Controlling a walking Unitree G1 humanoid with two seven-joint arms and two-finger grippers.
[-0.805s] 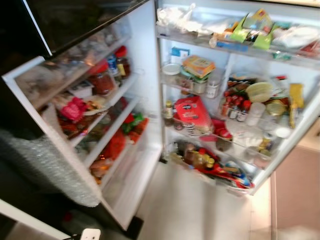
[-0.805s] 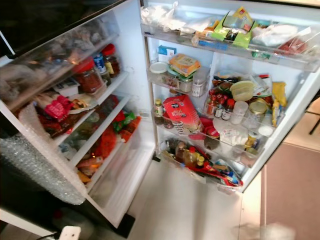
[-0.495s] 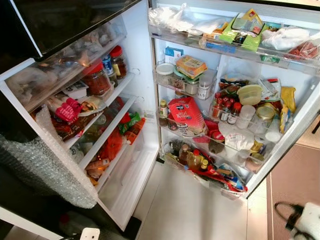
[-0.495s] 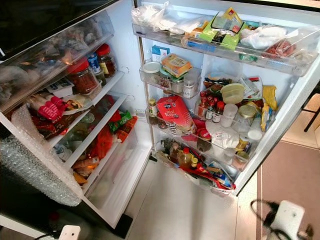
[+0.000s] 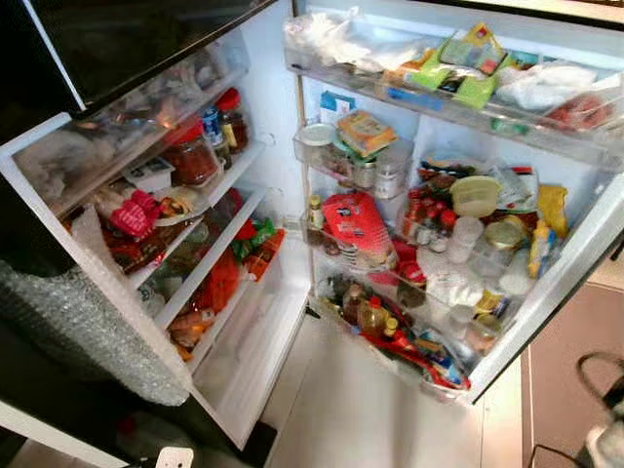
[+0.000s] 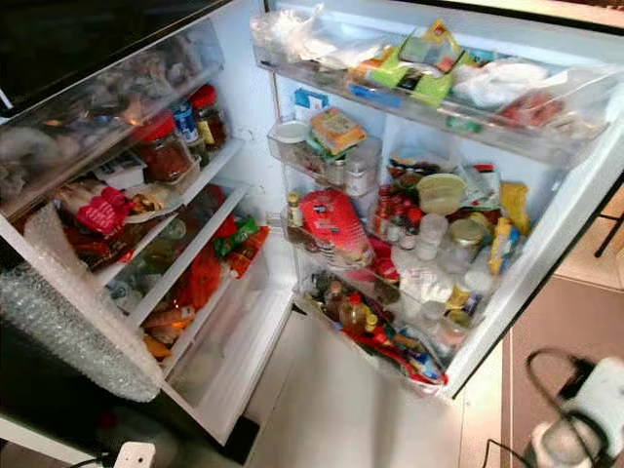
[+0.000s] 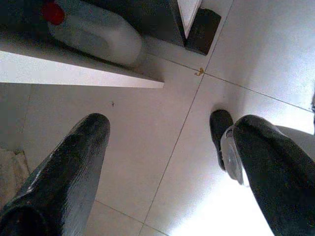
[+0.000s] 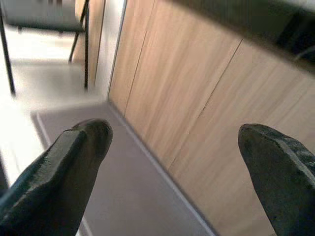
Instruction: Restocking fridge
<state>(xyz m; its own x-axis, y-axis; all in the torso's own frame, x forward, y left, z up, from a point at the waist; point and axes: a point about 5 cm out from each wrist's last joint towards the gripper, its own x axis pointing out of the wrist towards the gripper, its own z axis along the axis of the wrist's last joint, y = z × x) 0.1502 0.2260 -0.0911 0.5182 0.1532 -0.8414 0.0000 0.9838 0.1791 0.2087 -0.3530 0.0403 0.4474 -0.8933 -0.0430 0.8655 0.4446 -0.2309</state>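
Observation:
The fridge [image 5: 283,97] stands wide open before me. Its left shelves hold red-lidded jars [image 5: 192,156] and colourful packets. The right shelves are crowded with bottles, tubs, a red bag [image 5: 356,224] and green-yellow packets [image 5: 466,68] on top. Part of my right arm [image 6: 585,414], white with black cables, is low at the right, away from the fridge. My right gripper [image 8: 174,132] is open with nothing between its fingers, facing wooden panels. My left gripper [image 7: 170,128] is open and empty, hanging over the tiled floor.
Bubble wrap [image 5: 78,331] hangs on the fridge's lower left edge. A white jug with a red cap [image 7: 96,32] stands on the floor beneath. Pale tiles [image 5: 361,409] lie before the fridge, a brown mat [image 5: 575,322] to the right. Wooden cabinet fronts [image 8: 197,98] and chair legs [image 8: 49,29] are on my right.
The head view has shifted a little and lost its blur. My right arm has come into sight at the bottom right. The right fridge door has swung inward a little with its contents.

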